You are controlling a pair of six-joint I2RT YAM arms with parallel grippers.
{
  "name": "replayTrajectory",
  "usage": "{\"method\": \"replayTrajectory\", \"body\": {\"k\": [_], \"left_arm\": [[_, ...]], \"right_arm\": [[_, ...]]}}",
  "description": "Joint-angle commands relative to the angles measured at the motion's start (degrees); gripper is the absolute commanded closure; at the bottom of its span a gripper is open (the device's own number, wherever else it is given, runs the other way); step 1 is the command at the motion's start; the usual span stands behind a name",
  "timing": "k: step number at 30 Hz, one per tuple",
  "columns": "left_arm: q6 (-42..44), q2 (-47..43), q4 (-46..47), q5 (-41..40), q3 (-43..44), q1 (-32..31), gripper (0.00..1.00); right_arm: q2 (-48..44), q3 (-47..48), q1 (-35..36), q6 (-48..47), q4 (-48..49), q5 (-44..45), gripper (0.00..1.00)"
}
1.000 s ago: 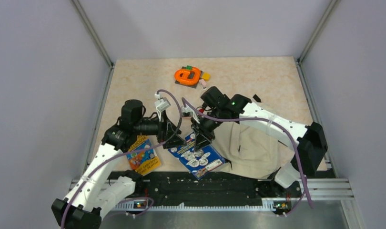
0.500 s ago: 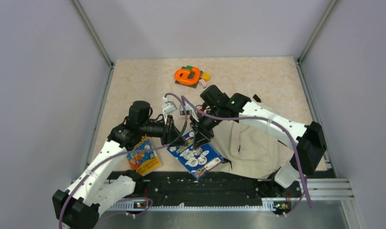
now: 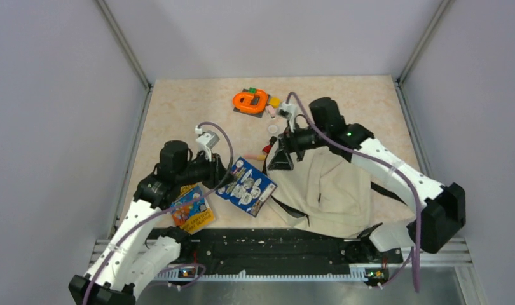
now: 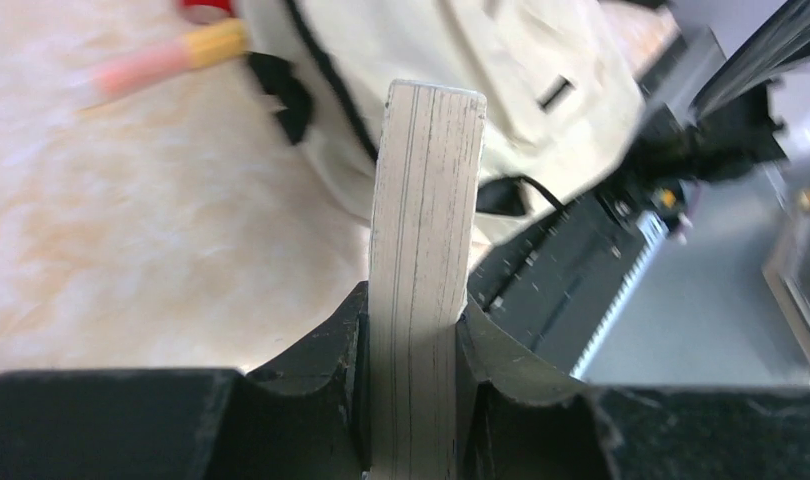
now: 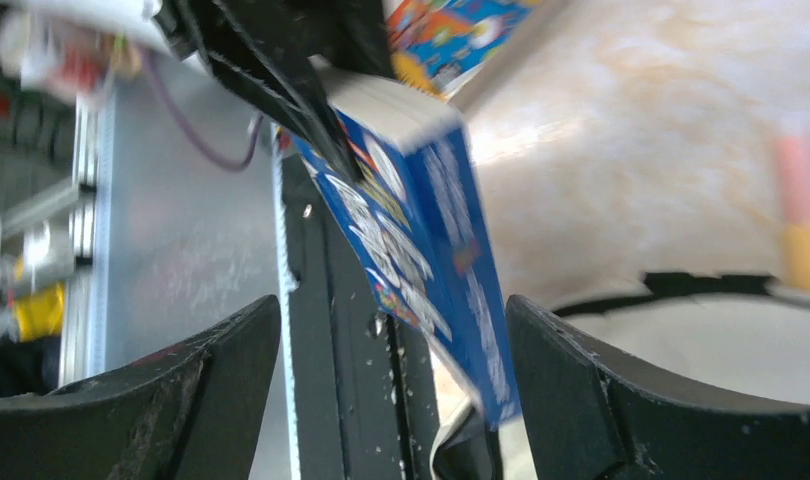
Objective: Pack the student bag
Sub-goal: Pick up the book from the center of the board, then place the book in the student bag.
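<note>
The student bag, cream fabric with black straps, lies flat at the right front of the table; it also shows in the left wrist view and the right wrist view. My left gripper is shut on a blue picture book, held tilted just left of the bag. The book's page edge stands clamped between the fingers of that gripper. My right gripper hangs open over the bag's upper left corner. Its jaws are wide apart, and the blue book shows between them, just let go.
A second, yellow-orange book lies flat under the left arm. An orange tape holder with small coloured pieces sits at the back. A pink and yellow marker lies beside the bag's top. The black rail runs along the near edge.
The left gripper shut on the blue book and moved it a little left. The right gripper let the book go, opened wide and drew back towards the rear right.
</note>
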Motion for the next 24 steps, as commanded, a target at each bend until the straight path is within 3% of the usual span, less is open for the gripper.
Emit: {"method": "replayTrajectory", "body": {"k": [1, 7, 13, 24], "left_arm": [[-5.08, -1.70, 3.97, -9.70, 3.53, 8.35, 1.00], [-13.72, -1.26, 11.00, -10.21, 2.37, 25.63, 1.00], [-15.56, -0.83, 12.55, -13.97, 0.81, 33.49, 1.00], [-14.28, -2.23, 10.68, -15.33, -0.17, 34.41, 1.00]], "right_arm": [[-6.49, -4.22, -4.55, 13.25, 10.91, 11.67, 0.16], [-5.54, -9.17, -0.92, 20.12, 14.97, 32.06, 0.21], [-0.79, -8.22, 9.70, 19.87, 13.63, 54.77, 0.20], [15.43, 0.33, 16.27, 18.40, 8.87, 71.01, 0.19]]}}
